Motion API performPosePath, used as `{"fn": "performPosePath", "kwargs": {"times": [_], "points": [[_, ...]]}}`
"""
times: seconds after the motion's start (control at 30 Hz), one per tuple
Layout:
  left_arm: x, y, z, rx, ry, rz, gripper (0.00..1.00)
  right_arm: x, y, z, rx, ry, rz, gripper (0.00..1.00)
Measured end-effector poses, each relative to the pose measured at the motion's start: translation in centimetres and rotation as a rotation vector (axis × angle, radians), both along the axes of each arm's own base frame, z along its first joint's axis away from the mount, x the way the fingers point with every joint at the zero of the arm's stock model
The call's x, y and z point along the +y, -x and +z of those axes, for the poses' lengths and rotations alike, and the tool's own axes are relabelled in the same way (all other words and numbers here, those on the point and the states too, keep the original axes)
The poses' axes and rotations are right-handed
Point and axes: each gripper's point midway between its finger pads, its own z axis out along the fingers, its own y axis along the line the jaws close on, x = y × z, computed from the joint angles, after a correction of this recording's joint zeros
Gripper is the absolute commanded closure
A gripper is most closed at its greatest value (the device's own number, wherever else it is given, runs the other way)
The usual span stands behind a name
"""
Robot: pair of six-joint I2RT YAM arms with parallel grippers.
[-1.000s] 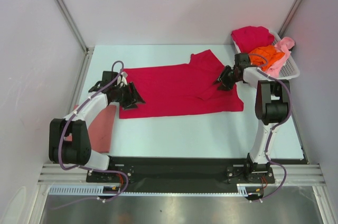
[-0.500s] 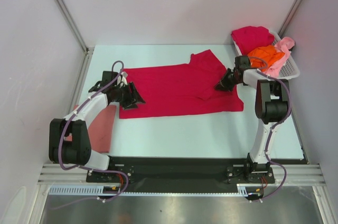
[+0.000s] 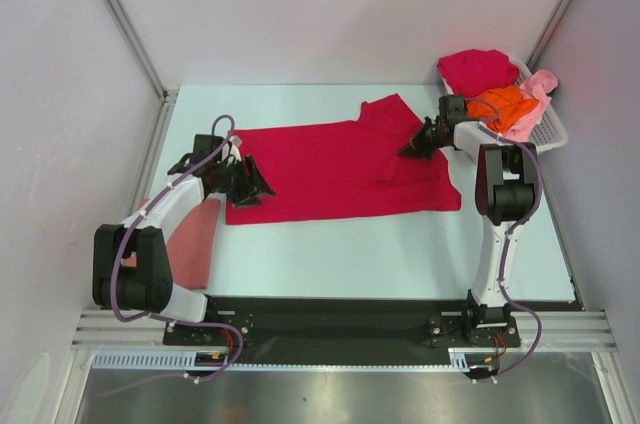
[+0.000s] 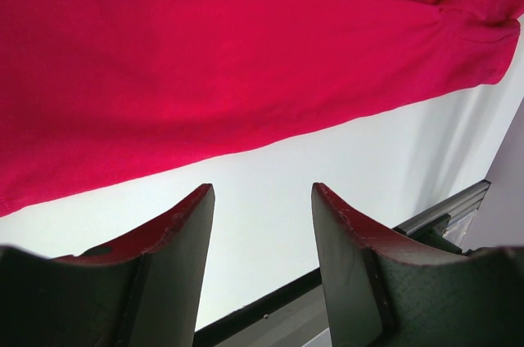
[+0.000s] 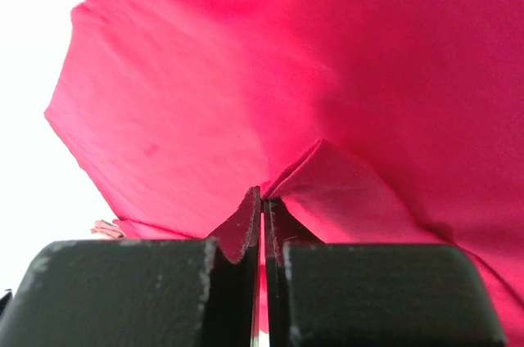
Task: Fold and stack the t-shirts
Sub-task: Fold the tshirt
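A crimson t-shirt (image 3: 330, 169) (image 4: 246, 60) lies spread flat across the middle of the table. My right gripper (image 3: 410, 150) (image 5: 264, 193) is at its right sleeve area, shut on a pinched fold of the red cloth (image 5: 327, 171). My left gripper (image 3: 254, 187) (image 4: 262, 191) hovers open at the shirt's left edge, with bare table between its fingers. A dusty salmon t-shirt (image 3: 196, 242) lies under the left arm. A second crimson t-shirt (image 3: 476, 69), an orange one (image 3: 506, 104) and a light pink one (image 3: 537, 99) are heaped in the basket.
The white slotted basket (image 3: 552, 134) stands at the back right, close behind my right wrist. Metal frame posts (image 3: 120, 19) rise at the back corners. The table's front edge and a black rail (image 3: 330, 314) run along the near side.
My right gripper has closed on the crimson shirt's cloth and shifted a little toward the far side. The left arm has not moved.
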Motion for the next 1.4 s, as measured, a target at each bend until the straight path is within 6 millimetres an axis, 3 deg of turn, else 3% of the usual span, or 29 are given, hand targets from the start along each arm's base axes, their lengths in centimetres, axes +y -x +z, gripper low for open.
{"fn": "performPosePath", "kwargs": {"times": [0.17, 0.4, 0.53, 0.7, 0.77, 0.87, 1.03, 1.13, 1.17, 1.23, 1.4], "points": [[0.0, 0.0, 0.0, 0.001, -0.001, 0.000, 0.43, 1.2, -1.7, 1.1, -0.038, -0.010, 0.013, 1.00], [0.0, 0.0, -0.6, 0.020, -0.002, 0.000, 0.43, 2.2, -2.3, 0.9, -0.031, -0.015, 0.031, 1.00], [0.0, 0.1, -1.0, 0.034, -0.004, 0.000, 0.43, 2.2, -2.0, 0.6, -0.013, -0.009, 0.036, 0.89], [0.1, 0.1, -1.2, 0.039, -0.008, 0.000, 0.43, 1.3, -1.6, 0.7, 0.007, 0.026, 0.057, 0.67], [0.1, 0.0, -1.3, 0.041, -0.010, 0.000, 0.43, 0.6, -1.5, 0.9, 0.005, 0.055, 0.066, 0.57], [0.2, -0.2, -1.3, 0.038, -0.021, -0.002, 0.43, -1.3, -0.3, 1.5, 0.020, 0.121, 0.076, 0.52], [0.6, -1.4, -1.7, 0.043, -0.051, 0.008, 0.46, -5.5, 4.0, 4.8, 0.000, 0.198, 0.054, 0.67], [1.2, -2.3, -2.6, 0.076, -0.093, 0.028, 0.49, -7.8, 6.0, 5.9, -0.016, 0.228, 0.027, 0.88], [1.5, -2.8, -3.1, 0.090, -0.116, 0.038, 0.49, -8.9, 6.5, 5.8, -0.012, 0.237, 0.008, 0.94], [2.1, -3.7, -4.0, 0.116, -0.159, 0.057, 0.49, -9.9, 7.3, 4.9, 0.011, 0.254, -0.001, 0.97], [3.7, -4.1, -6.0, 0.168, -0.254, 0.087, 0.50, -9.8, 9.3, 1.9, 0.088, 0.274, 0.030, 0.98]]}}
